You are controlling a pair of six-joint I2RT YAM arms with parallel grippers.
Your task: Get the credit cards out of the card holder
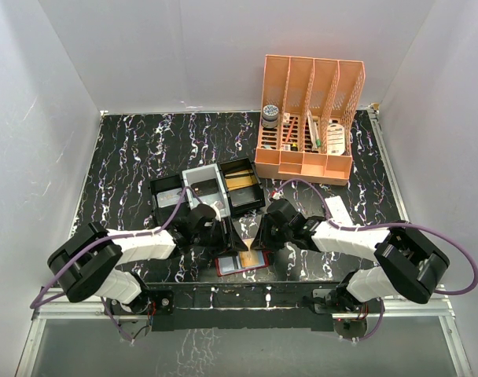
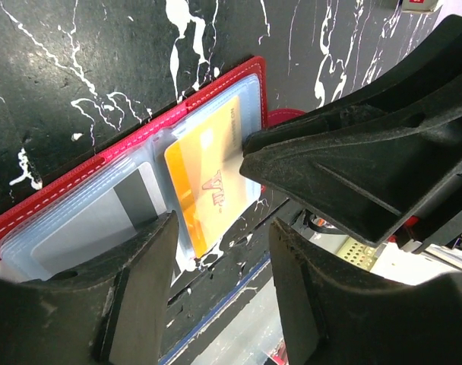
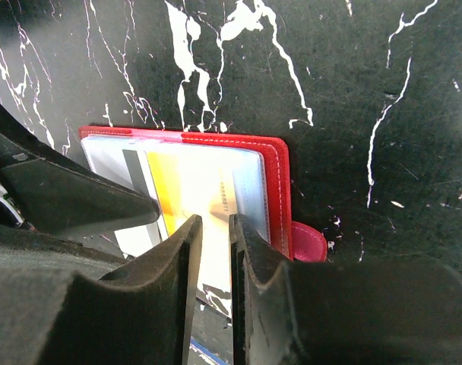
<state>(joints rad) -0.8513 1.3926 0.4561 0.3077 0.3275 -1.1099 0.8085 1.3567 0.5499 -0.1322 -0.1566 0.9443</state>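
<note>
The red card holder (image 1: 241, 263) lies open and flat on the counter (image 1: 129, 149) near its front edge, between the two arms. An orange credit card (image 2: 208, 182) shows in one clear sleeve and a grey credit card (image 2: 94, 224) in the sleeve beside it. The step in hand looks to be drawing out the orange card. To do it well, one gripper should pin the holder's red cover or the neighbouring sleeve. The other should pinch only the card's edge and slide it low and straight along the sleeve's opening, so the holder neither lifts nor folds shut. The right gripper (image 3: 216, 222) is narrowed to a thin slit with its tips at the orange card's edge; whether it actually pinches the card I cannot tell. The left gripper (image 2: 223, 224) is released, its fingers well apart over the holder's back edge and grasping nothing, with one finger close to the grey card's sleeve.
</note>
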